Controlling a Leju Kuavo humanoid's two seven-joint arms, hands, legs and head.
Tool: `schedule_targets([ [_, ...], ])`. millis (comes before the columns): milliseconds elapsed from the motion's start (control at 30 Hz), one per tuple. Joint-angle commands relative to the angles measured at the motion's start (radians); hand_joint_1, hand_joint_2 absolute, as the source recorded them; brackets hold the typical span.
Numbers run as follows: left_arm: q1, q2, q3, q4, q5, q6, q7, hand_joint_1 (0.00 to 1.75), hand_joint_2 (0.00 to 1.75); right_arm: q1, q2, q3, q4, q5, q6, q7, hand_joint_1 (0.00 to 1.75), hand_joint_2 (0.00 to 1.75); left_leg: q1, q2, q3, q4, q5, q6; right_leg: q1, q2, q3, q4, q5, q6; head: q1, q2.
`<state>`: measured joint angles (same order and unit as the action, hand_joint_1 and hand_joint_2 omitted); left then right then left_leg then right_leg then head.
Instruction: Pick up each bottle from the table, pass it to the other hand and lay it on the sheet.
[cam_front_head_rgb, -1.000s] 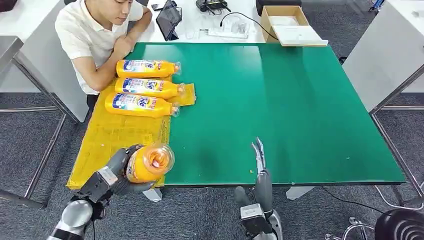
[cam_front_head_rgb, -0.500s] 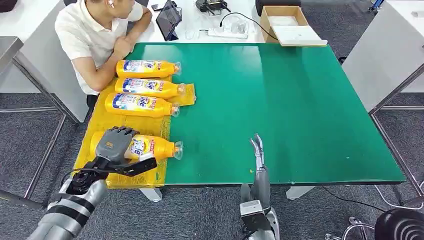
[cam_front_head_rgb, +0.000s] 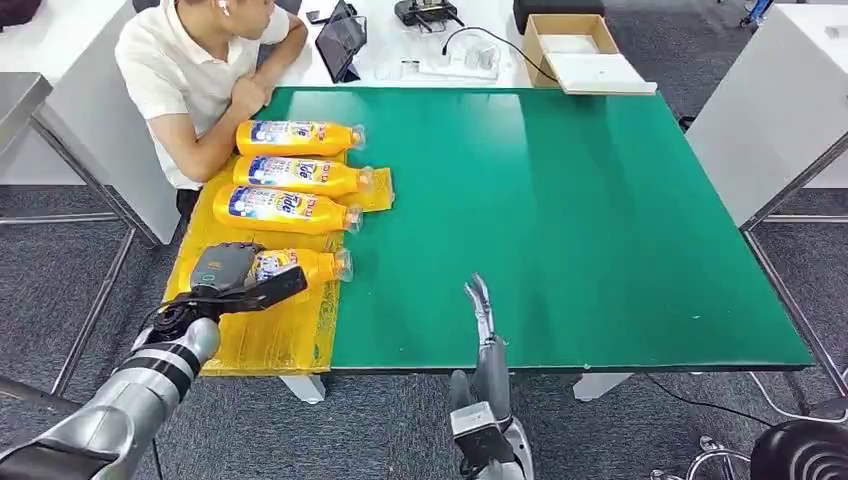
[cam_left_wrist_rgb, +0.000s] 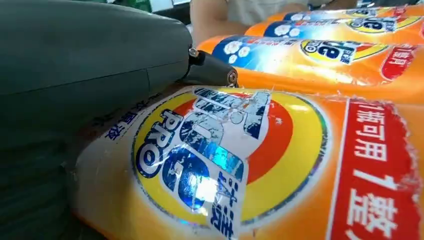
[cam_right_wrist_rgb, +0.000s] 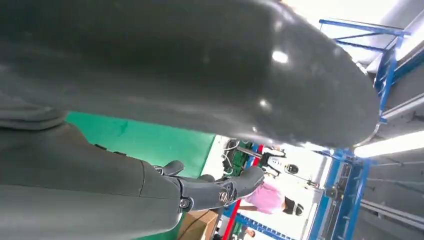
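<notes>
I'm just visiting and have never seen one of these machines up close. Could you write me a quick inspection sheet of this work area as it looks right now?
Surface: green table top with a yellow plastic sheet along its left side.
Job's things: four orange plastic bottles lying on the sheet; three in a row, the fourth, nearest bottle under the left robot hand.
Clutter: nothing seen on the green top.
Robot hands: left robot hand grips the nearest bottle; right robot hand holds nothing, fingers straight over the table's near edge.
Cables: black cable on the white desk behind.
Surroundings: seated person, tablet, cardboard box, grey carpet.
</notes>
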<state>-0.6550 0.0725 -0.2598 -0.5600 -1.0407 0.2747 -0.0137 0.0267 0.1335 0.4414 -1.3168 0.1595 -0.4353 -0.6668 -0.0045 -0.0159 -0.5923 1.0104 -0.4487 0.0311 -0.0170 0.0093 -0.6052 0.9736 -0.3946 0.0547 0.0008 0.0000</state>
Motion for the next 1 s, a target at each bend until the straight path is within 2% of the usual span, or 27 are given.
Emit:
schedule_targets([
  [33, -0.026, -0.037, 0.092, 0.171, 0.108, -0.182, -0.091, 0.00, 1.75, -0.044, -0.012, 0.019, 0.098, -0.013, -0.005, -0.031, 0.00, 0.00, 0.001, 0.002, 0.004, -0.001, 0.000, -0.002, 0.001, 0.001, 0.004, -0.001, 0.000, -0.002, 0.000, 0.000],
  [233, 0.004, -0.021, 0.133, 0.151, 0.227, -0.381, -0.248, 0.00, 1.75, -0.054, -0.018, 0.029, 0.122, -0.023, 0.002, -0.031, 0.00, 0.00, 0.001, 0.002, 0.011, -0.003, 0.000, -0.002, 0.001, 0.001, 0.011, -0.002, 0.000, -0.002, 0.000, 0.000],
  [333, 0.009, -0.020, 0.137, 0.146, 0.240, -0.398, -0.267, 0.00, 1.75, -0.056, -0.018, 0.030, 0.126, -0.024, 0.002, -0.031, 0.00, 0.00, 0.000, 0.003, 0.013, -0.003, 0.000, -0.002, 0.000, 0.002, 0.012, -0.002, 0.001, -0.002, 0.000, 0.000],
  [367, 0.024, -0.021, 0.152, 0.121, 0.275, -0.418, -0.310, 0.00, 1.75, -0.058, -0.020, 0.034, 0.130, -0.026, -0.001, -0.031, 0.00, 0.00, 0.000, 0.003, 0.013, -0.003, 0.000, -0.002, 0.000, 0.002, 0.013, -0.002, 0.000, -0.002, 0.000, 0.000],
  [400, 0.036, -0.024, 0.159, 0.099, 0.299, -0.430, -0.340, 0.00, 0.00, -0.058, -0.023, 0.036, 0.131, -0.031, 0.000, -0.031, 0.00, 0.00, 0.000, 0.002, 0.013, -0.002, 0.000, -0.001, 0.000, 0.001, 0.013, -0.001, 0.000, -0.001, 0.000, 0.000],
  [500, 0.093, -0.031, 0.195, -0.015, 0.442, -0.497, -0.413, 0.00, 0.00, -0.058, -0.034, 0.049, 0.128, -0.044, -0.008, -0.031, 0.00, 0.00, -0.001, 0.001, 0.014, -0.002, 0.000, -0.001, 0.000, 0.000, 0.013, -0.001, 0.000, -0.001, 0.000, 0.000],
  [567, 0.108, -0.038, 0.220, -0.053, 0.510, -0.523, -0.419, 0.00, 0.00, -0.060, -0.036, 0.051, 0.131, -0.044, -0.011, -0.031, 0.00, 0.00, 0.000, 0.001, 0.014, -0.003, 0.000, -0.002, 0.000, 0.000, 0.014, -0.002, 0.000, -0.002, 0.000, 0.000],
  [667, 0.170, -0.049, 0.235, -0.197, 0.607, -0.493, -0.462, 0.00, 0.00, -0.053, -0.043, 0.054, 0.132, -0.048, -0.021, -0.031, 0.00, 0.00, 0.000, 0.001, 0.014, -0.002, 0.000, -0.001, 0.000, 0.000, 0.013, -0.002, 0.000, -0.002, 0.000, 0.000],
  [733, 0.235, -0.084, 0.275, -0.341, 0.687, -0.412, -0.524, 0.00, 0.00, -0.037, -0.048, 0.056, 0.116, -0.049, -0.031, -0.031, 0.00, 0.00, 0.000, 0.000, 0.013, -0.002, 0.000, -0.002, 0.001, -0.001, 0.013, -0.002, 0.000, -0.002, 0.000, 0.000],
  [767, 0.273, -0.100, 0.286, -0.423, 0.748, -0.421, -0.529, 0.00, 1.75, -0.032, -0.050, 0.059, 0.111, -0.050, -0.036, -0.031, 0.00, 0.00, 0.001, 0.000, 0.013, -0.002, -0.001, -0.001, 0.001, -0.002, 0.013, -0.002, -0.001, -0.002, 0.000, 0.000],
  [867, 0.340, -0.134, 0.320, -0.605, 0.936, -0.456, -0.531, 0.00, 1.75, -0.025, -0.051, 0.057, 0.098, -0.065, -0.029, -0.031, 0.00, 0.00, 0.000, 0.000, 0.009, -0.001, -0.001, -0.001, 0.001, -0.002, 0.010, -0.001, -0.001, -0.001, 0.000, 0.000],
  [933, 0.340, -0.134, 0.320, -0.605, 0.936, -0.456, -0.531, 0.00, 1.75, -0.025, -0.051, 0.057, 0.098, -0.065, -0.029, -0.031, 0.00, 0.00, 0.001, 0.002, 0.008, 0.000, -0.002, -0.002, 0.002, -0.001, 0.008, -0.001, -0.001, -0.002, 0.000, 0.000],
  [1000, 0.372, -0.154, 0.325, -0.708, 1.045, -0.447, -0.532, 0.00, 1.75, -0.008, -0.033, 0.007, 0.072, -0.126, 0.055, -0.031, 0.00, 0.00, 0.001, 0.001, 0.005, 0.000, -0.001, -0.001, 0.001, -0.002, 0.005, -0.001, -0.001, -0.001, 0.000, 0.000],
])
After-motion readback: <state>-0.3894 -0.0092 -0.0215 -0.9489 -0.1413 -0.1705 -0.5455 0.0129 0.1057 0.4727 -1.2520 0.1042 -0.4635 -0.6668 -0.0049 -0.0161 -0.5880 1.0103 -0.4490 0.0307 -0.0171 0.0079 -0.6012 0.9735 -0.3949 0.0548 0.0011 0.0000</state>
